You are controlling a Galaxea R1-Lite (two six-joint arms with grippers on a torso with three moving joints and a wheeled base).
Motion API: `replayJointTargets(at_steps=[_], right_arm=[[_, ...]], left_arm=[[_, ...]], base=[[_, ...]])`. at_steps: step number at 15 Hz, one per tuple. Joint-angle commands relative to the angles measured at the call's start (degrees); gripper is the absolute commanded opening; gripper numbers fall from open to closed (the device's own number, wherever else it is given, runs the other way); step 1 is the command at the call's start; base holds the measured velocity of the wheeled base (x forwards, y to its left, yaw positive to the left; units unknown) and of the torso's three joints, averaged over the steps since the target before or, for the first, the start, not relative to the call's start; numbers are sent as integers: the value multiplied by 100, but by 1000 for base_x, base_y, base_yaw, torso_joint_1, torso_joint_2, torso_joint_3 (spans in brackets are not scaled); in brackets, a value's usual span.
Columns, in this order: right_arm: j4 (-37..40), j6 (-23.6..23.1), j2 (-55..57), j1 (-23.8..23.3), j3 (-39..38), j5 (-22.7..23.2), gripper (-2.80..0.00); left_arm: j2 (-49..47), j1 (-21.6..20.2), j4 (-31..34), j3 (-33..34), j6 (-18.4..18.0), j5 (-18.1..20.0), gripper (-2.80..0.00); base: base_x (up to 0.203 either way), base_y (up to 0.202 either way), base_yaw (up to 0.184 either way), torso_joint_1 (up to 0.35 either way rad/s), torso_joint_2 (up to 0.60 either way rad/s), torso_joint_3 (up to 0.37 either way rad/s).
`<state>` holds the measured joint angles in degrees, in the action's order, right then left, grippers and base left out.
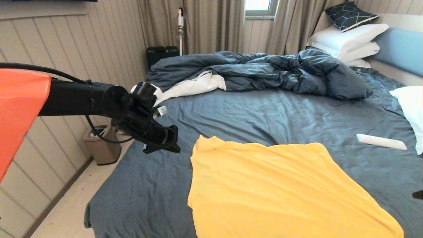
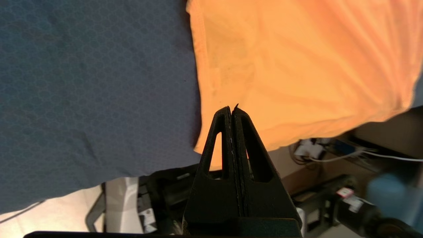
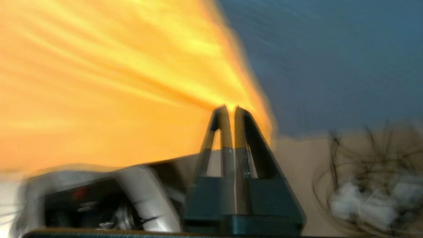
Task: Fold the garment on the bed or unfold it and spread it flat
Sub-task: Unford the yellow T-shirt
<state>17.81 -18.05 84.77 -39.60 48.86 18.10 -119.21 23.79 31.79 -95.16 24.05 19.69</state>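
The garment (image 1: pixel 281 191), a bright yellow T-shirt, is seen spread over the near part of the bed (image 1: pixel 138 191), on the dark blue-grey sheet. Its near edge runs out of the head view at the bottom, and in the left wrist view it is seen to hang over the near edge of the mattress. A small bunched peak is formed at its far left corner; the rest lies fairly flat with soft diagonal creases.

The left hand (image 1: pixel 165 145) is held in the air over the left part of the bed, just left of the garment's far left corner and apart from it. In the left wrist view its fingers (image 2: pixel 219 138) are shown pressed together with nothing between them.

The right hand (image 3: pixel 230 110) is barely caught in the head view, at the right edge. In its own wrist view, which is blurred, its fingers (image 3: pixel 246 138) are seen almost pressed together, with the yellow cloth drawn into folds that run to the tips; whether cloth is pinched there cannot be told.

A rumpled dark blue duvet (image 1: pixel 281 72) is heaped across the far side of the bed, with white pillows (image 1: pixel 347 43) stacked against the light blue headboard (image 1: pixel 401 49) at the far right. A slim white object (image 1: pixel 381 141) lies on the sheet at the right, well apart from the garment.
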Motion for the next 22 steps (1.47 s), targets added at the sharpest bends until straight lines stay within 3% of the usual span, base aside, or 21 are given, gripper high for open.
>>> replayJointTargets(at_steps=[1,5,7,8,9,13,18,22], right_arm=[[385,170,-752,725,318,293,-280],[582,1921,-241,2638,1119,557,-280],[474,2384,415,2928,1499,589,-280],[325,2523,668,2991,1604,603,-280],[117,2592,863,3011,1655,620,-280],[-304,2627,1282,2842,1818,909,-280],[-331,2581,1328,2444,1746,1246,-280],[-348,2534,1070,2232,1398,1356,-280]], left_arm=[[21,81,-6,58,12,-123,-280],[50,82,-21,-131,-16,-188,-280],[-123,123,-25,-493,-163,-191,-280],[-276,166,-29,-659,-411,-209,-280],[-395,214,-47,-786,-630,-252,0],[-1150,406,-750,-1352,-827,-291,0],[-2081,749,-2671,-1520,-1493,-352,0],[-2886,892,-4120,-1573,-1780,-1194,0]], base=[[0,0,0,0,0,0],[0,0,0,0,0,0],[0,0,0,0,0,0],[0,0,0,0,0,0],[0,0,0,0,0,0],[0,0,0,0,0,0],[0,0,0,0,0,0],[0,0,0,0,0,0]])
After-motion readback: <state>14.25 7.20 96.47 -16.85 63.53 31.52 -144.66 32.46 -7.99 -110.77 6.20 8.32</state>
